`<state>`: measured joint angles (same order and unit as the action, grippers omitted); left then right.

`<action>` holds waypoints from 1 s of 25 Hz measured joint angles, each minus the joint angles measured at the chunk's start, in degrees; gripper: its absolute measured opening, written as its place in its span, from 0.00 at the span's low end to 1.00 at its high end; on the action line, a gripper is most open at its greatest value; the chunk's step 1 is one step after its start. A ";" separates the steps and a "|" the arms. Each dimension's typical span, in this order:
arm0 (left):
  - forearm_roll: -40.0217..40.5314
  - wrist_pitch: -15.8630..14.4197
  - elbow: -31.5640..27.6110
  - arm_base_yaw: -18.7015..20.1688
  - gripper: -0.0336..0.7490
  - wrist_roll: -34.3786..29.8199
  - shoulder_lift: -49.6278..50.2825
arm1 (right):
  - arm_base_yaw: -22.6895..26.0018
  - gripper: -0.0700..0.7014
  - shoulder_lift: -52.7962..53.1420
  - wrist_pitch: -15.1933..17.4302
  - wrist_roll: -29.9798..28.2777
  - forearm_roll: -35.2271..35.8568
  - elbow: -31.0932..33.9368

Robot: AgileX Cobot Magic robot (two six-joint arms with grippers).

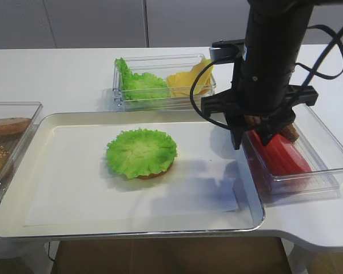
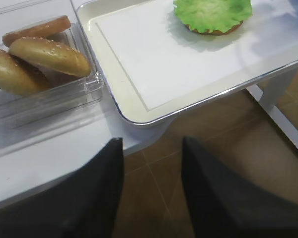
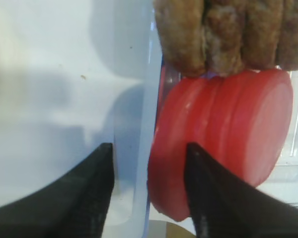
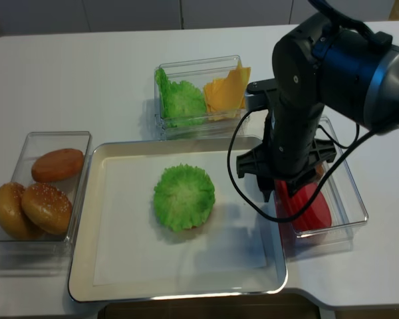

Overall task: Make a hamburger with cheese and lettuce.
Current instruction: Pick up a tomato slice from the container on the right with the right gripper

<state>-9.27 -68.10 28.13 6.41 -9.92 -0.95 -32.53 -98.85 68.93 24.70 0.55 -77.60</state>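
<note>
Green and ruffled, the lettuce (image 1: pixel 141 150) lies flat on a tan bun base, and together they make the hamburger (image 4: pixel 184 198) near the middle of the tray (image 1: pixel 23 220), on its white paper liner. No cheese sits on it. The cheese (image 1: pixel 188 79) is in the right half of a clear box (image 4: pixel 161 126) just beyond the tray's far edge, next to a bunch of green leaves (image 4: pixel 181 101). Another clear bin (image 4: pixel 351 214) touches the tray's right edge and holds red slices (image 3: pixel 223 139) standing on edge, with brown patties (image 3: pixel 228 34) behind them. The right gripper (image 3: pixel 149 186) hangs over this bin's left wall, pointing down; its jaws are spread, one finger outside the wall and the other over the red slices, gripping nothing. Off the tray's left edge a third clear box (image 2: pixel 49 106) holds bun halves (image 2: pixel 49 55). The left gripper (image 2: pixel 151 188) hovers off the table's near edge, below the tray's near left corner, over the brown floor; its jaws stand parted and empty
</note>
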 joint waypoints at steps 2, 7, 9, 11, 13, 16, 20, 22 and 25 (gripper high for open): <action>0.00 0.00 0.00 0.00 0.42 0.00 0.00 | 0.00 0.56 0.00 0.10 0.00 0.00 0.00; 0.00 0.00 0.00 0.00 0.42 0.00 0.00 | 0.00 0.51 -0.10 0.20 0.00 0.10 0.00; 0.00 0.00 0.00 0.00 0.41 0.00 0.00 | 0.00 0.47 -0.22 0.20 0.00 0.10 0.00; 0.00 0.00 0.00 0.00 0.40 0.00 0.00 | 0.00 0.43 -0.22 0.20 0.00 0.10 0.00; 0.00 0.00 0.00 0.00 0.39 0.00 0.00 | 0.00 0.39 -0.22 0.20 0.00 0.10 0.00; 0.00 0.00 0.00 0.00 0.39 0.00 0.00 | 0.00 0.35 -0.22 0.20 0.00 0.10 0.00; 0.00 0.00 0.00 0.00 0.39 0.00 0.00 | 0.00 0.33 -0.22 0.20 0.00 0.10 -0.12; 0.00 0.00 0.00 0.00 0.39 0.00 0.00 | 0.00 0.33 -0.22 0.20 0.00 0.10 -0.12; 0.00 0.00 0.00 0.00 0.39 0.00 0.00 | 0.00 0.32 -0.30 0.75 0.00 -0.11 -0.12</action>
<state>-9.27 -68.10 28.13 6.41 -9.92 -0.95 -32.53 -99.14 69.68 24.70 0.44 -77.73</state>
